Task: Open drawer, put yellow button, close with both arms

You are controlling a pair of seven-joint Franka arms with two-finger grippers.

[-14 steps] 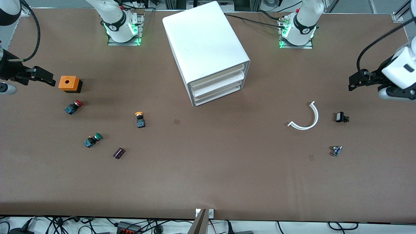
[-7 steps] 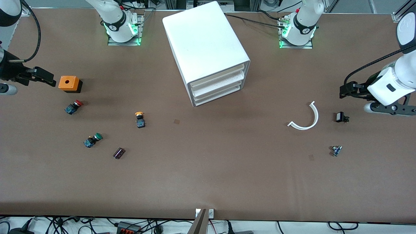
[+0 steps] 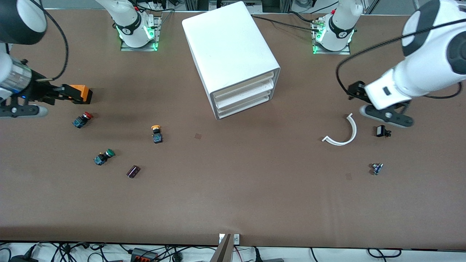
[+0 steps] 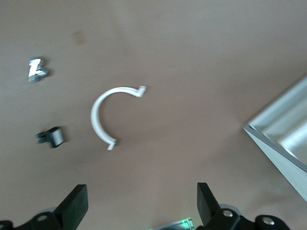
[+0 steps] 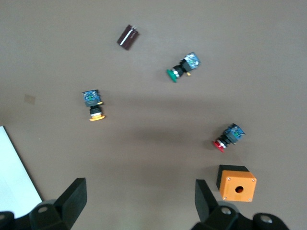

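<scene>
Brown table (image 3: 233,196): the white cabinet (image 3: 233,54) has all 3 drawers shut, and the yellow button (image 3: 156,133) lies untouched, nearer the front camera, toward the right arm's end. Left gripper (image 4: 139,211) hangs open and empty over the white arc piece (image 3: 344,133); right gripper (image 5: 139,208) hangs open and empty above the orange box (image 3: 83,92). Judgement: opening stage, not begun; next, 1 gripper must reach a drawer front and pull.

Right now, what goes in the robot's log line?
drawers: shut | yellow button: on table, untouched | left end effector: open, empty | right end effector: open, empty
</scene>
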